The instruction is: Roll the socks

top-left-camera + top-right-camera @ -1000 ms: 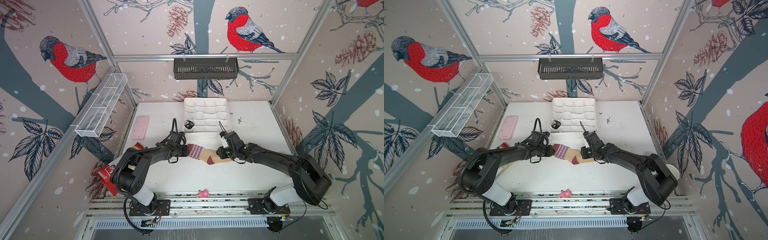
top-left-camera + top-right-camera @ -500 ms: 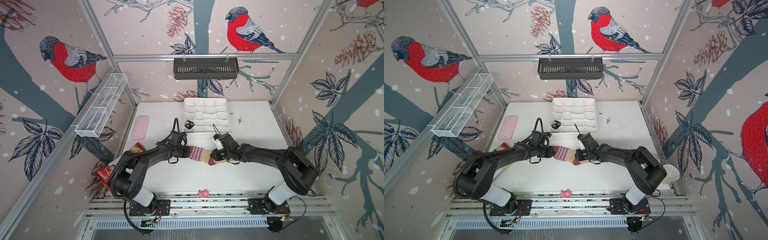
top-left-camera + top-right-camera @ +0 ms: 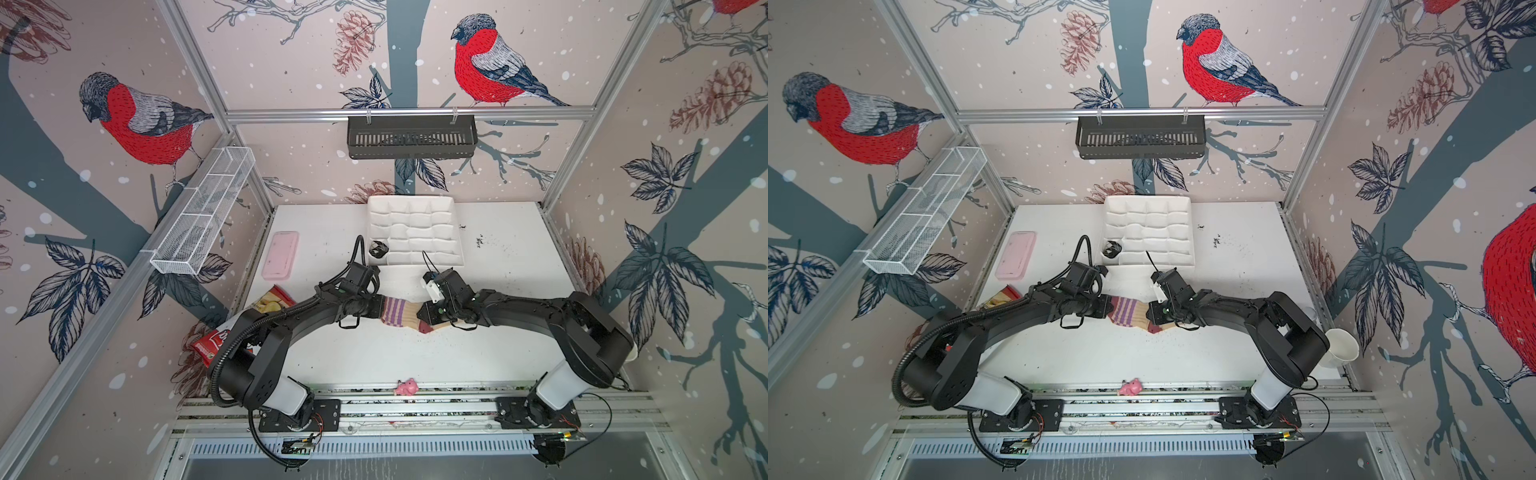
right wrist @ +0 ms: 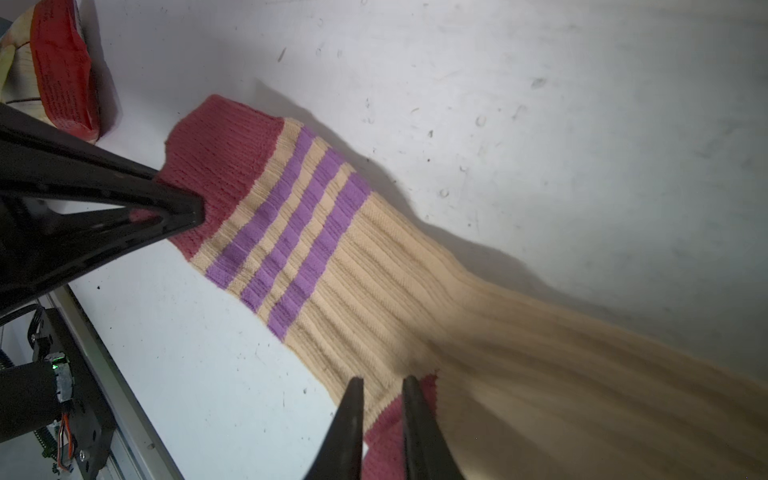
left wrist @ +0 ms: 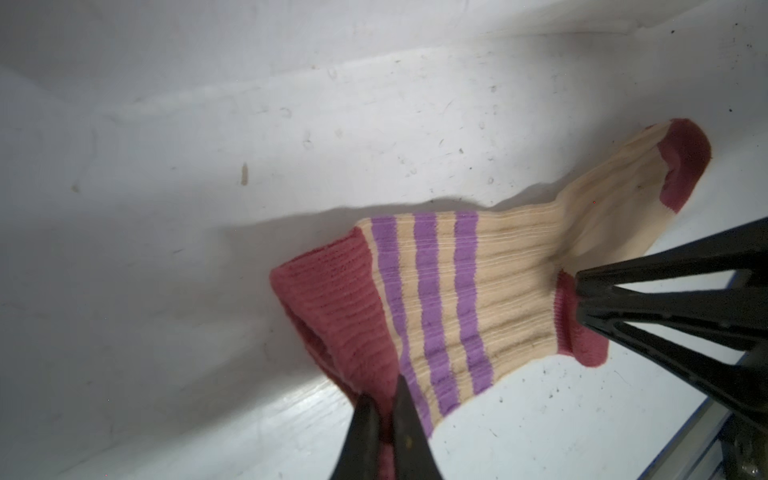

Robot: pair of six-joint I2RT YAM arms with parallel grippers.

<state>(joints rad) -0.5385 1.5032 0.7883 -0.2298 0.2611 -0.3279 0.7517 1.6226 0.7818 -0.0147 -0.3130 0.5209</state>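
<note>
- Nearest, on the rail between the 2 arm bases, sits a small pink toy (image 3: pixel 406 387).
- A white cup (image 3: pixel 1342 348) stands off the near right corner of the table (image 3: pixel 374 357); we see it in a top view only.
- At the table's left edge lies a red-and-white chips bag (image 3: pixel 272 301), partly under the left arm.
- Mid-table, the tan sock (image 3: pixel 401 316) lies stretched left to right between the 2 grippers, not yet rolled. Its maroon cuff is on the left, followed by 3 purple stripes. The maroon heel is on the right, toward the near side.
- Left gripper (image 5: pixel 384 401): the fingers are pressed together on the cuff's edge with fabric pinched between them. The cuff end looks slightly raised and throws a shadow.
- Right gripper (image 4: pixel 382 384): the fingers are nearly together with the heel's edge between them, but still part open, so we read it as not yet clamped on the tan sock at the heel.
- In the left wrist view the maroon toe rests flat on the table beyond the heel. In both top views the right gripper hides it.
- Farther back on the left lies a flat pink case (image 3: pixel 281 254).
- At the far middle sits a white tray (image 3: pixel 419 226) with many compartments. A balled-up dark sock (image 3: pixel 378 249) sits at its left edge toward the near corner, its pattern too small to read.
- Dark specks (image 3: pixel 480 241) dot the table just right of the tray.
- A wire basket (image 3: pixel 199 220) hangs on the left wall and a black basket (image 3: pixel 411 137) on the back rail.
</note>
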